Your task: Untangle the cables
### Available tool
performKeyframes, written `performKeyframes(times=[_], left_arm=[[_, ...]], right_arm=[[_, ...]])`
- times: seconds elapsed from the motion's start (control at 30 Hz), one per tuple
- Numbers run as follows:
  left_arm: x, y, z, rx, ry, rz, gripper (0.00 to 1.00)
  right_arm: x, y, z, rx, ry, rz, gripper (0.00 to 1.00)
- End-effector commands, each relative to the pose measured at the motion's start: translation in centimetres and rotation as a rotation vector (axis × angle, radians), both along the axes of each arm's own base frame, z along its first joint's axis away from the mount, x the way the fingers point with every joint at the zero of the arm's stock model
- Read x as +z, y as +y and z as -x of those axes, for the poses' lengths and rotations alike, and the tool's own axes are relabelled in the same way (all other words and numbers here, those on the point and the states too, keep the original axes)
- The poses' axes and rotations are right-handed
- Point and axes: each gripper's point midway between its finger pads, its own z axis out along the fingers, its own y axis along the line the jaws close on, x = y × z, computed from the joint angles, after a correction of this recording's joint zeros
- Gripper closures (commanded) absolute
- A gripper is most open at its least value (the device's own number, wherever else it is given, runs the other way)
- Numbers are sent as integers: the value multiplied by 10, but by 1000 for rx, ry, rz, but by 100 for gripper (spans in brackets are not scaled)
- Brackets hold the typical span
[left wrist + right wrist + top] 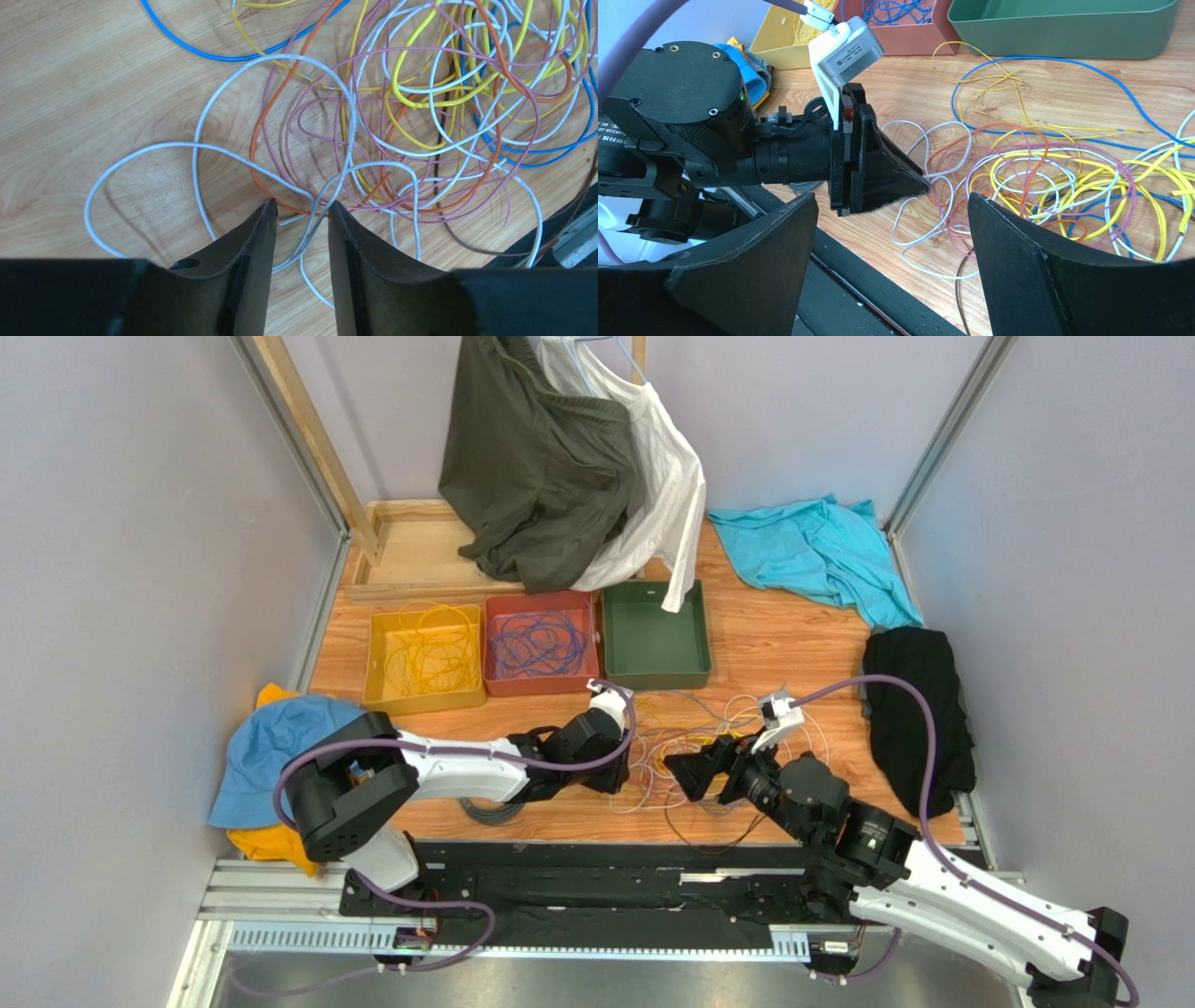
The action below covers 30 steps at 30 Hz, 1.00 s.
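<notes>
Between the narrowly parted tips of my left gripper (pixel 302 208) runs one white cable (pixel 349 115), unclamped. Right gripper (pixel 892 198): wide open, empty. Trays (pixel 652 637): three.

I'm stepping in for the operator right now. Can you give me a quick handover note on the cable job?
Left hand: open, fingers astride a white wire at the edge of the tangle, not yet pinched.
Right hand: open wide, aimed at the tangle, holding nothing.
Done: yellow wires in the yellow tray, blue ones in the red tray.
Left: the yellow, white, pink, orange and blue tangle on the table, all looped together.
</notes>
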Motion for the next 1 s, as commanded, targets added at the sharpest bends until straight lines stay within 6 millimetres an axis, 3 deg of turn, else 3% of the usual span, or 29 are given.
performKeyframes(times=[0.0, 0.13, 0.17, 0.23, 0.27, 0.33, 0.43, 0.53, 0.57, 0.63, 0.67, 0.73, 0.77, 0.97], left_arm=[[15, -14, -3, -5, -19, 73, 75], [33, -3, 2, 4, -39, 89, 100], [59, 0, 0, 11, -80, 136, 100], [80, 14, 6, 16, -103, 138, 100], [116, 20, 7, 18, -164, 203, 100], [150, 35, 10, 17, -209, 223, 100], [227, 58, 16, 6, -334, 306, 100], [278, 66, 20, -16, -386, 328, 100], [304, 67, 21, -21, -410, 362, 100], [313, 67, 22, -38, -409, 343, 100], [333, 68, 23, -38, -428, 371, 100], [339, 66, 23, -49, -427, 359, 100], [351, 68, 24, -51, -435, 371, 100], [373, 62, 27, -80, -433, 391, 100]], right_arm=[[0, -3, -3, -25, -7, 1, 17], [1, -3, -3, -28, -11, -2, 17], [1, -3, -4, -28, -10, -1, 17], [3, -3, -4, -29, -14, -2, 17], [3, -3, -4, -27, -15, -3, 17], [7, 0, -4, -20, -27, -17, 17], [25, 9, -3, 17, -68, -72, 17], [49, 21, -3, 61, -123, -125, 17], [53, 25, -1, 83, -131, -127, 16], [75, 33, -1, 114, -182, -158, 16], [82, 36, -1, 127, -200, -163, 16], [100, 41, -2, 146, -249, -170, 16], [105, 43, -3, 146, -263, -166, 16], [148, 49, -8, 147, -365, -216, 16]])
